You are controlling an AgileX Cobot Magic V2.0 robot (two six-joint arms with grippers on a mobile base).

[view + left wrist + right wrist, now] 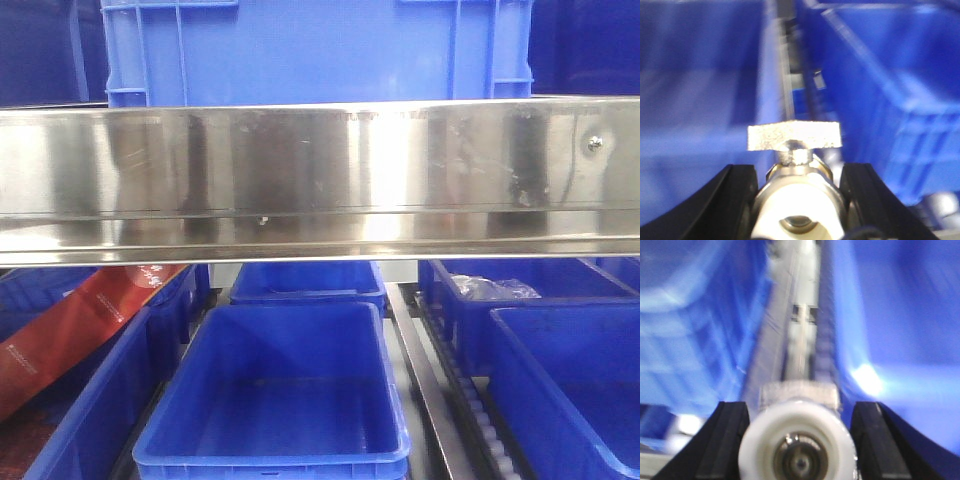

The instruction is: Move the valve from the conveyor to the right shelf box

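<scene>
left fingers (740, 200) clamp valve (797, 192), handle at 12 o'clock | right fingers (732, 440) grip second valve (797, 450) | roller rail (802, 320) at 12, blue box (900, 315) at 2 | risk: releasing short of the box wall likely drops a valve onto the rail

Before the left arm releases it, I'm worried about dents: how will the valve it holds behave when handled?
The valve looks like solid metal, so probably rigid and heavy for its size. Its rounded body may roll, though the flat handle should stop it. Smooth metal could slip between the fingers.
</scene>
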